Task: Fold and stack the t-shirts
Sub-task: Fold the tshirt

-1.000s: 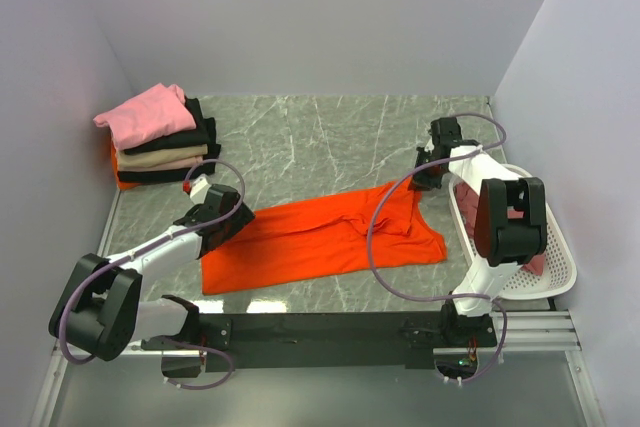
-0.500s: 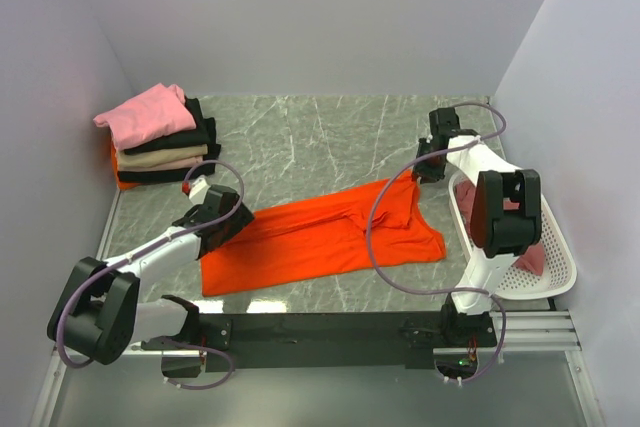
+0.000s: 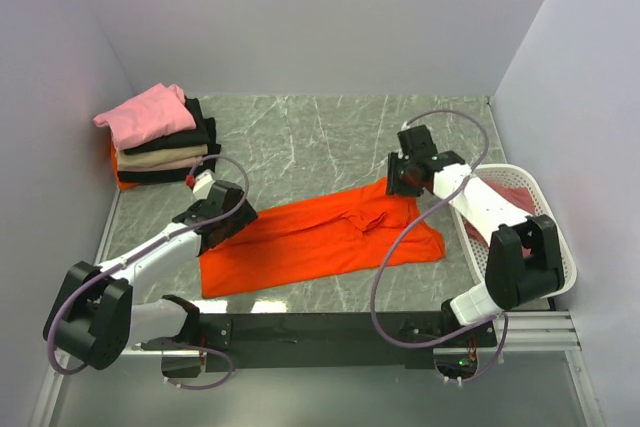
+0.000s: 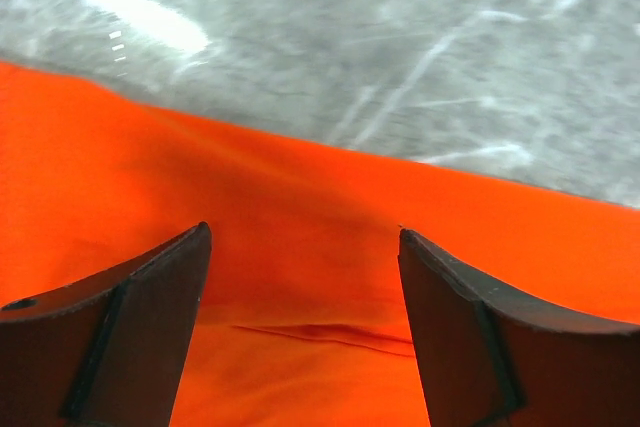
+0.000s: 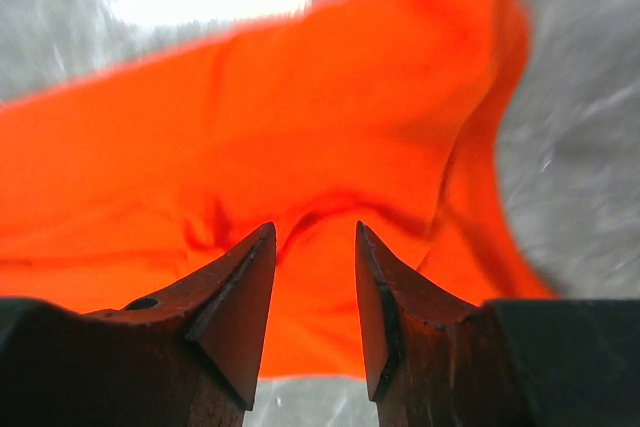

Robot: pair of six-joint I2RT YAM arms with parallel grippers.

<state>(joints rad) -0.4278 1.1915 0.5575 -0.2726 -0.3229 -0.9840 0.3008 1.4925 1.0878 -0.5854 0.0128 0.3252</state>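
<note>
A large orange t-shirt (image 3: 320, 237) lies spread across the middle of the table, bunched toward its right end. My left gripper (image 3: 226, 217) hovers over the shirt's left edge, jaws wide open; orange cloth (image 4: 300, 197) with a small crease lies below the empty gap (image 4: 303, 232). My right gripper (image 3: 398, 180) sits over the shirt's far right corner. Its jaws stand apart with nothing between them (image 5: 314, 232), above rumpled orange fabric (image 5: 300, 127). Folded t-shirts (image 3: 165, 147) are stacked at the back left, a pink one (image 3: 145, 115) on top.
A white lattice basket (image 3: 555, 267) stands at the right wall, with dusty rose cloth (image 3: 515, 197) inside. Grey walls close in on three sides. A black rail (image 3: 320, 329) carrying the arm bases runs along the near edge.
The right arm swung left from near the basket to over the shirt's far right corner, and its jaws widened. The left gripper rose slightly over the shirt's left edge.
</note>
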